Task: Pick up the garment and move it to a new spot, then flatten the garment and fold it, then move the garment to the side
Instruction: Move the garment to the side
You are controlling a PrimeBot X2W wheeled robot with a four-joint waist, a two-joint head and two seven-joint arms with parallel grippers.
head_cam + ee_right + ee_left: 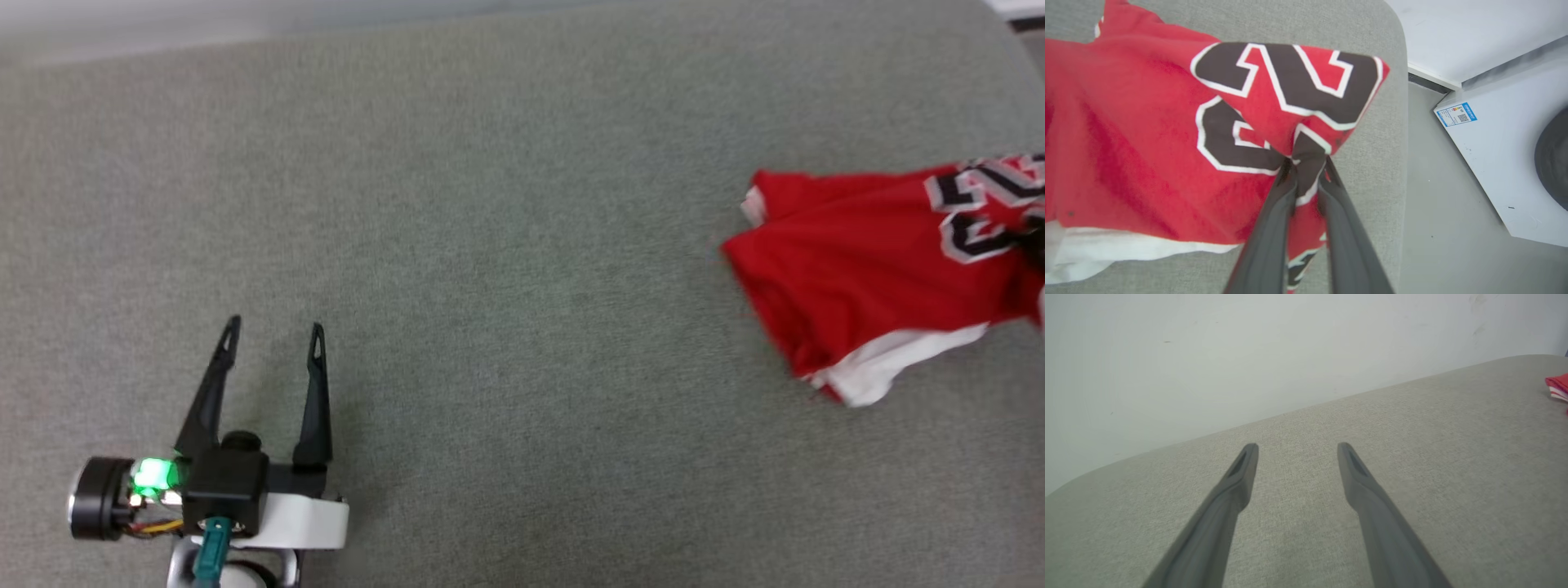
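The garment (865,269) is a red jersey T-shirt with white showing at the edges and black white-outlined numbers, lying bunched at the right edge of the grey table in the head view. A corner of the garment (1559,386) peeks in at the far right of the left wrist view. In the right wrist view my right gripper (1306,165) is shut on a pinch of the garment (1147,155) at the numbers, lifting that fold near the table's right end. My left gripper (273,331) stands open over bare table at the lower left, far from the cloth, fingers (1245,465) spread with nothing between them.
The grey fabric-covered table (490,286) stretches wide between the left gripper and the garment. Its rounded right end (1392,122) drops to a grey floor, where a white appliance (1502,155) with a dark round door stands. A pale wall (1249,355) runs behind the table.
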